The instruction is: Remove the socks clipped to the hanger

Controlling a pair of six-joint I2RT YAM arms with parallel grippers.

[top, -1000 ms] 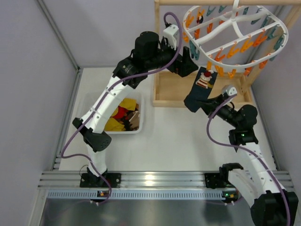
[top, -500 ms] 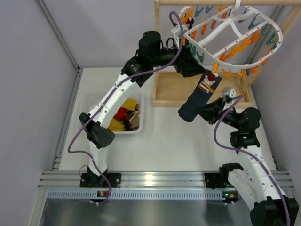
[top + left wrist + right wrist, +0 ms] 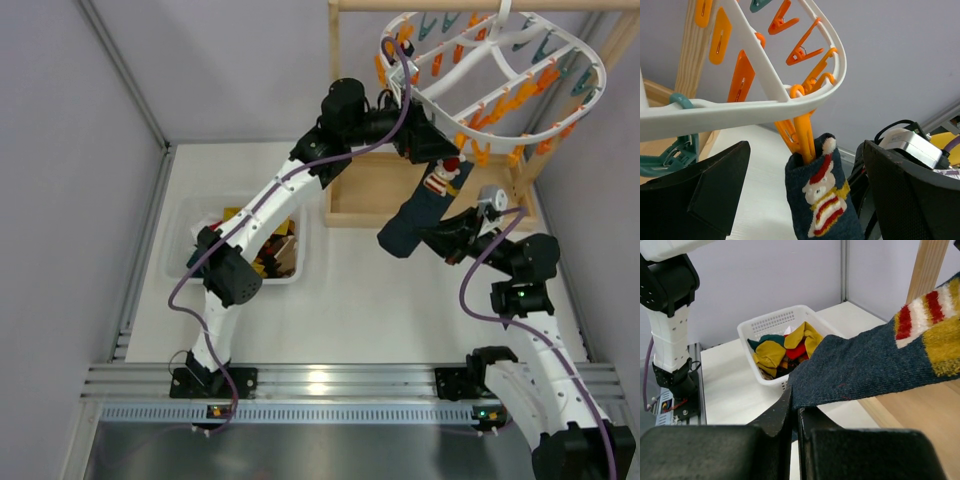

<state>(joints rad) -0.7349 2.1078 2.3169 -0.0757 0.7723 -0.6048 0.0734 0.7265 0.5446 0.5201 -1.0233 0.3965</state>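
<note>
white table [image 3: 380,295], grey walls [image 3: 230,60] | left fingers [image 3: 695,200] wide | right fingers [image 3: 774,421] clamp patterned sock [image 3: 865,365]

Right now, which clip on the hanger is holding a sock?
The orange clip under the hanger's curved end: it pinches the cuff of the navy sock with the red-and-white figure. The other orange and teal clips in view hold nothing.

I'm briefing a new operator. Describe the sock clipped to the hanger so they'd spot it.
Find the white oval hanger at the wooden rack. One orange clip on its rim holds the sock: dark navy with a red-white figure, the only fabric there.
</note>
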